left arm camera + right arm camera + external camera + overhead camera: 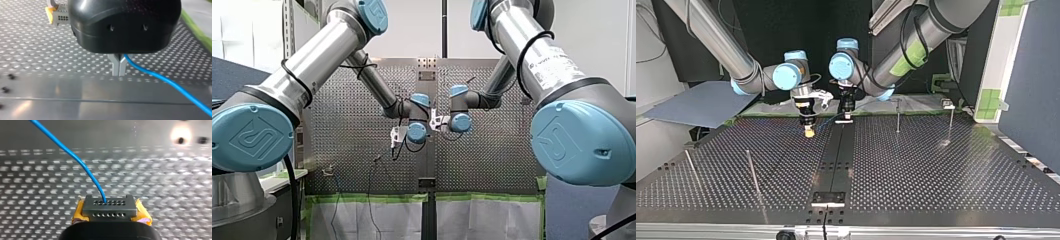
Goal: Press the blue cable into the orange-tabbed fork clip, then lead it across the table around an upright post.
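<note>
The blue cable [165, 80] leaves the metal fingertips of my left gripper [118, 67], which is shut on it just above the table's central metal strip [100, 92]. In the right wrist view the same cable [80, 163] runs into a grey perforated block in my right gripper [109, 207], whose fingers with yellow pads are shut on it. In the top view my left gripper [845, 117] and my right gripper [809, 131] hang side by side near the far middle of the table. I cannot make out an orange-tabbed fork clip in any view.
Thin upright posts stand on the perforated table: two at the top view's right [898, 116] [950, 122], two at its near left [753, 172] [692, 167]. A black plate [828, 196] sits at the near middle edge. Green tape lines the far edge.
</note>
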Action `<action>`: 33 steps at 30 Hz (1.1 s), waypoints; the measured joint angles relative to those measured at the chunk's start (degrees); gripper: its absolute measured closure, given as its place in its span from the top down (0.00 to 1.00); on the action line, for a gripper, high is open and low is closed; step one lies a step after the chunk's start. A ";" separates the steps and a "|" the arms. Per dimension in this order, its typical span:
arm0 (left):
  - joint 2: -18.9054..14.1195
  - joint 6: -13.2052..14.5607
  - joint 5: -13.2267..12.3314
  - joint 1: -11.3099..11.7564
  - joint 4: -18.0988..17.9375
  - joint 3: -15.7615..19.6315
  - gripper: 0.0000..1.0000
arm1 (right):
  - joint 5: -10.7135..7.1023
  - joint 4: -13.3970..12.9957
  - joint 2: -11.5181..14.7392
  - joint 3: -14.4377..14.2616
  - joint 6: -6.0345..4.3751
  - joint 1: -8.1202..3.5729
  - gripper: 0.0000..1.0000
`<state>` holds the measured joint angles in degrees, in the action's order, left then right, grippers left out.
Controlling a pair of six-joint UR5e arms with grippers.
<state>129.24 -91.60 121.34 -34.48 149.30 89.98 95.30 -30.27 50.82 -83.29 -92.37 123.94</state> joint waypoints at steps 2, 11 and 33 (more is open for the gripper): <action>-1.07 -1.14 -0.04 0.15 0.09 0.00 0.00 | -0.01 0.23 0.97 0.01 0.03 -0.01 0.00; -3.89 -4.78 -0.09 0.75 0.26 -0.01 0.00 | -0.01 0.82 3.37 -0.01 -0.06 -0.16 0.00; -9.63 -8.96 -1.67 3.60 1.94 -0.02 0.00 | -0.02 1.92 7.28 0.00 -0.63 -0.36 0.00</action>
<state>119.61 -100.56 119.67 -30.88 151.24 89.96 95.28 -28.35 58.10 -83.29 -93.00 123.58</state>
